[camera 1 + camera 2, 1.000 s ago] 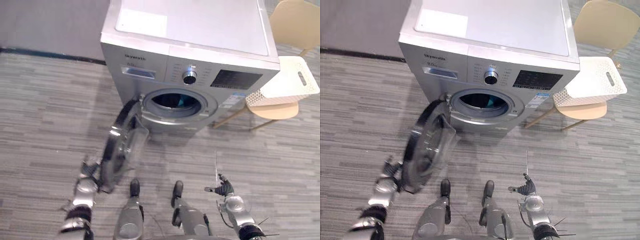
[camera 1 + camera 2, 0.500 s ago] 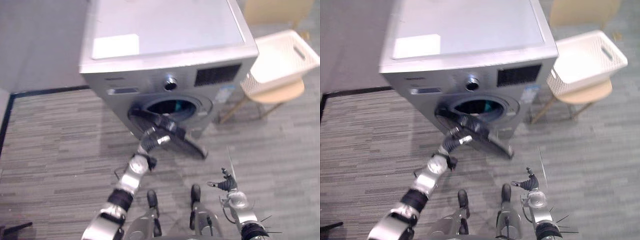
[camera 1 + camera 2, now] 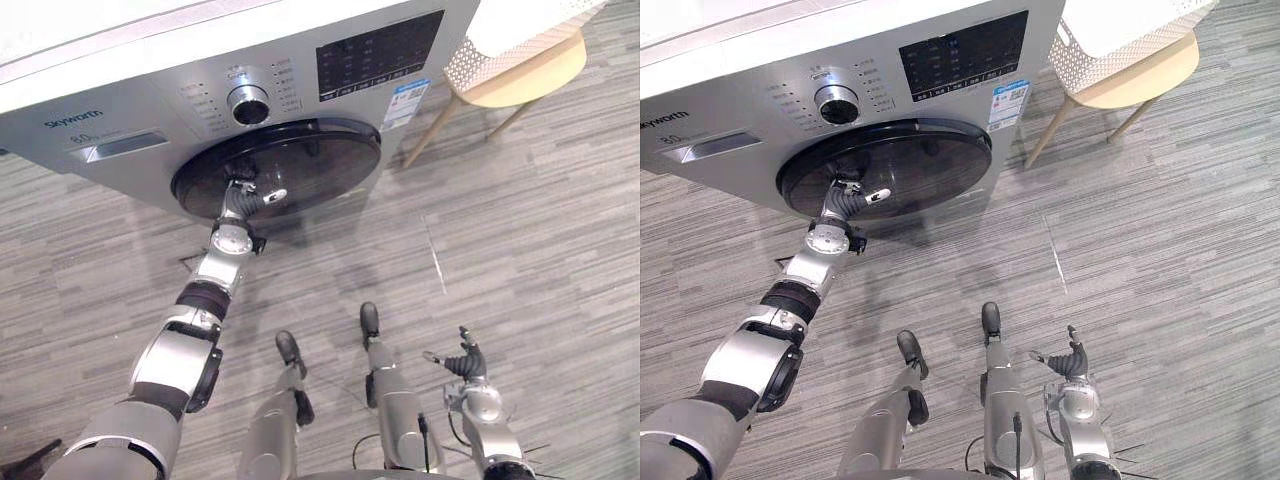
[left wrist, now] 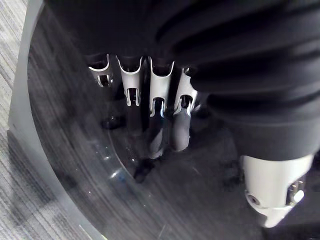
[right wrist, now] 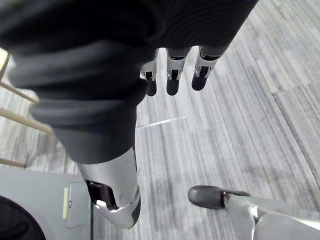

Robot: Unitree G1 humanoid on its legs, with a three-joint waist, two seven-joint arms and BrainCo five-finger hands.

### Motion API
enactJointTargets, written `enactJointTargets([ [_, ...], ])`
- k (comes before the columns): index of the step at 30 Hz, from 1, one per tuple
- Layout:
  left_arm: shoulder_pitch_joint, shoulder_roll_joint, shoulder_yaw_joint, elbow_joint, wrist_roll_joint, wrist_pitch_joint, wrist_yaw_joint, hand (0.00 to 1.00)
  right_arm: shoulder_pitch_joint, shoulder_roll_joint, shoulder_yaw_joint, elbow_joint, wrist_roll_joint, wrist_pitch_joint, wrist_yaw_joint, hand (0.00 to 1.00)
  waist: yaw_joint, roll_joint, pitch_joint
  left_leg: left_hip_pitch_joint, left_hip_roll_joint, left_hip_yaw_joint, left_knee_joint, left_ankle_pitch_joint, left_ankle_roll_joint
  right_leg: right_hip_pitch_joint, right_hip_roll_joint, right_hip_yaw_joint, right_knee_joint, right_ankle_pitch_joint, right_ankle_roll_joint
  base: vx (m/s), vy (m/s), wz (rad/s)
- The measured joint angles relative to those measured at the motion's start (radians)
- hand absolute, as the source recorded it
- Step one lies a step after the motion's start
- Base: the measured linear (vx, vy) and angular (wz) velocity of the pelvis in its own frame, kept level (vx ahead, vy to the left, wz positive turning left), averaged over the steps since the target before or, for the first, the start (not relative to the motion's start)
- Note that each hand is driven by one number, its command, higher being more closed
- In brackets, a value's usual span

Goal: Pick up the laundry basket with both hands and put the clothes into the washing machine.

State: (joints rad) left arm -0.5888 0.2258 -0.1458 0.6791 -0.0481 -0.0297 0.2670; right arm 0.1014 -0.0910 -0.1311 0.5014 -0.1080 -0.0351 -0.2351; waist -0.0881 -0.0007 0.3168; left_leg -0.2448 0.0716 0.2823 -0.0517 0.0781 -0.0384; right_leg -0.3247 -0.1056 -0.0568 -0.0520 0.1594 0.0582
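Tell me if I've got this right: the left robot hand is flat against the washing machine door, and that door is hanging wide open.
Not quite. The door is not hanging wide open: the left eye view shows it closed against the front of the washing machine, covering the opening. The left robot hand is flat against it, as you said.

l. robot hand (image 3: pixel 243 198) on washer door (image 3: pixel 310 160), basket (image 3: pixel 500 40) on chair (image 3: pixel 545 75)
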Motion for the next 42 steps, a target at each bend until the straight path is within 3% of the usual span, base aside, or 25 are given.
enactJointTargets([
  [2,0.166,-0.039,0.000,-0.063,0.000,-0.009,-0.001,0.00,-0.007,0.000,-0.018,0.033,-0.002,-0.003,-0.003,0.00,0.006,0.014,-0.010,0.031,-0.001,-0.045,-0.002,0.000,0.000,0.052,-0.002,-0.045,0.009,-0.025,-0.001,0.05,-0.004,0.67],
  [6,0.514,-0.108,0.023,-0.079,-0.002,-0.011,-0.030,0.00,-0.021,-0.024,-0.043,0.180,-0.012,0.003,-0.002,0.00,0.055,0.060,-0.061,0.068,-0.018,-0.179,-0.010,0.006,-0.008,0.157,-0.018,-0.186,0.024,-0.078,0.007,0.06,0.019,1.00],
  [10,0.671,-0.138,0.123,-0.010,-0.004,-0.009,-0.065,0.00,-0.034,-0.033,-0.056,0.286,-0.013,0.011,0.001,0.00,0.107,0.081,-0.109,0.094,-0.039,-0.301,-0.039,0.026,-0.012,0.266,-0.042,-0.359,0.040,-0.130,0.023,0.04,0.045,1.35],
  [11,0.682,-0.140,0.165,0.019,-0.007,-0.007,-0.069,0.00,-0.044,-0.034,-0.058,0.301,-0.012,0.013,0.002,0.00,0.104,0.081,-0.115,0.082,-0.033,-0.253,-0.034,0.017,0.000,0.291,-0.058,-0.424,0.045,-0.142,0.028,0.02,0.133,1.78],
  [12,0.687,-0.148,0.215,0.072,-0.010,0.001,-0.069,0.00,-0.061,-0.037,-0.060,0.317,-0.012,0.016,0.001,0.00,0.108,0.078,-0.126,0.065,-0.009,-0.114,-0.005,0.006,0.018,0.309,-0.082,-0.506,0.064,-0.160,0.041,0.01,0.119,1.73],
  [15,0.704,-0.156,0.284,0.145,-0.010,0.017,-0.068,0.00,-0.122,-0.062,-0.060,0.339,-0.012,0.023,0.000,0.00,0.106,0.070,-0.127,0.039,0.040,0.214,0.067,-0.015,0.055,0.329,-0.140,-0.616,0.117,-0.186,0.078,0.07,0.171,1.36],
  [16,0.711,-0.160,0.313,0.164,-0.009,0.024,-0.067,0.00,-0.131,-0.070,-0.059,0.339,-0.012,0.025,0.001,0.00,0.106,0.064,-0.127,0.031,0.043,0.250,0.100,-0.003,0.068,0.352,-0.170,-0.658,0.138,-0.197,0.094,0.11,0.191,1.19],
  [19,0.731,-0.152,0.371,0.195,-0.010,0.025,-0.063,0.00,-0.145,-0.060,-0.057,0.341,-0.015,0.032,0.019,0.00,0.136,0.022,-0.147,0.015,-0.023,0.178,0.165,-0.072,0.096,0.415,-0.225,-0.720,0.137,-0.199,0.098,0.17,0.226,0.88],
  [22,0.754,-0.163,0.393,0.194,-0.011,0.025,-0.063,0.00,-0.172,-0.054,-0.056,0.378,-0.021,0.038,0.025,0.00,0.157,0.016,-0.152,-0.003,-0.042,0.120,0.275,-0.177,0.117,0.429,-0.304,-0.732,0.298,-0.199,0.100,0.18,0.212,0.73],
  [23,0.772,-0.163,0.394,0.189,-0.018,0.025,-0.063,0.00,-0.172,-0.050,-0.054,0.384,-0.021,0.043,0.027,0.00,0.158,0.020,-0.156,0.015,-0.064,0.064,0.317,-0.215,0.129,0.391,-0.383,-0.662,0.524,-0.170,0.056,0.19,0.213,0.84],
  [24,0.775,-0.163,0.393,0.184,-0.024,0.026,-0.062,0.00,-0.164,-0.050,-0.052,0.384,-0.021,0.044,0.029,0.00,0.155,0.022,-0.157,0.023,-0.070,0.037,0.326,-0.226,0.135,0.350,-0.405,-0.591,0.624,-0.142,0.004,0.26,0.245,1.19],
  [25,0.774,-0.162,0.392,0.159,-0.033,0.026,-0.061,0.00,-0.153,-0.043,-0.042,0.385,-0.020,0.044,0.036,0.00,0.152,0.017,-0.153,0.032,-0.074,-0.017,0.343,-0.245,0.147,0.257,-0.380,-0.430,0.804,-0.191,-0.055,0.27,0.183,1.29],
  [26,0.770,-0.153,0.394,0.134,-0.042,0.025,-0.050,0.00,-0.151,-0.031,-0.023,0.387,-0.020,0.045,0.042,0.00,0.151,0.004,-0.150,0.052,-0.083,-0.070,0.336,-0.255,0.159,0.161,-0.300,-0.299,0.929,-0.288,-0.038,0.27,0.152,1.27],
  [28,0.769,-0.148,0.400,0.125,-0.058,0.025,-0.046,0.00,-0.152,-0.023,-0.007,0.388,-0.020,0.044,0.045,0.00,0.137,0.003,-0.147,0.090,-0.096,-0.112,0.319,-0.254,0.161,0.084,-0.213,-0.215,0.957,-0.364,-0.017,0.31,0.095,1.03],
  [30,0.774,-0.174,0.402,0.101,-0.068,0.024,-0.046,0.00,-0.161,-0.012,-0.008,0.373,-0.019,0.043,0.044,0.00,0.132,-0.020,-0.143,0.178,-0.146,-0.188,0.279,-0.272,0.166,-0.029,-0.134,-0.170,0.884,-0.414,-0.020,0.40,0.051,0.96],
  [31,0.768,-0.184,0.402,0.098,-0.070,0.024,-0.047,0.00,-0.160,-0.012,-0.010,0.370,-0.019,0.043,0.044,0.00,0.128,-0.017,-0.143,0.188,-0.151,-0.212,0.277,-0.279,0.166,-0.054,-0.114,-0.164,0.841,-0.413,-0.019,0.41,-0.027,1.17],
  [33,0.744,-0.203,0.401,0.088,-0.075,0.024,-0.049,0.00,-0.139,-0.010,-0.012,0.354,-0.018,0.046,0.045,0.00,0.103,-0.016,-0.142,0.218,-0.173,-0.328,0.283,-0.302,0.147,-0.102,-0.031,-0.063,0.573,-0.366,0.014,0.37,-0.091,1.61],
  [35,0.742,-0.210,0.402,0.082,-0.075,0.024,-0.049,0.00,-0.115,-0.008,-0.018,0.350,-0.017,0.051,0.044,0.00,0.101,-0.026,-0.148,0.248,-0.184,-0.388,0.297,-0.325,0.112,-0.100,-0.014,0.007,0.491,-0.314,-0.006,0.46,-0.194,1.68],
  [36,0.746,-0.214,0.405,0.067,-0.075,0.022,-0.049,0.00,-0.086,0.006,-0.015,0.327,-0.017,0.055,0.044,0.00,0.100,-0.041,-0.162,0.258,-0.188,-0.412,0.344,-0.368,0.062,-0.078,-0.040,-0.029,0.464,-0.219,-0.031,0.65,-0.292,1.98],
  [37,0.733,-0.225,0.418,0.068,-0.075,0.025,-0.048,0.00,-0.075,0.012,-0.013,0.315,-0.016,0.056,0.044,0.00,0.102,-0.020,-0.159,0.240,-0.173,-0.411,0.418,-0.392,0.021,-0.070,-0.043,-0.063,0.496,-0.189,-0.038,0.55,-0.250,1.62],
  [39,0.743,-0.272,0.449,0.028,-0.076,0.023,-0.048,0.00,-0.092,0.007,-0.005,0.286,-0.016,0.056,0.046,0.00,0.106,0.025,-0.160,0.142,-0.109,-0.336,0.636,-0.379,-0.002,-0.016,-0.016,-0.126,0.464,-0.217,-0.067,0.41,-0.215,0.68],
  [40,0.764,-0.294,0.470,0.013,-0.078,0.025,-0.049,0.00,-0.105,0.019,0.020,0.251,-0.011,0.054,0.045,0.00,0.123,0.049,-0.160,0.060,-0.009,-0.215,0.869,-0.299,-0.055,0.053,0.031,-0.141,0.429,-0.234,-0.091,0.50,-0.262,0.17],
  [42,0.767,-0.293,0.462,0.004,-0.078,0.027,-0.051,0.00,-0.106,0.038,0.031,0.225,-0.008,0.045,0.044,0.00,0.157,0.040,-0.155,0.028,0.090,-0.109,0.984,-0.310,-0.037,0.122,0.051,-0.142,0.406,-0.248,-0.113,0.40,-0.201,-0.19],
])
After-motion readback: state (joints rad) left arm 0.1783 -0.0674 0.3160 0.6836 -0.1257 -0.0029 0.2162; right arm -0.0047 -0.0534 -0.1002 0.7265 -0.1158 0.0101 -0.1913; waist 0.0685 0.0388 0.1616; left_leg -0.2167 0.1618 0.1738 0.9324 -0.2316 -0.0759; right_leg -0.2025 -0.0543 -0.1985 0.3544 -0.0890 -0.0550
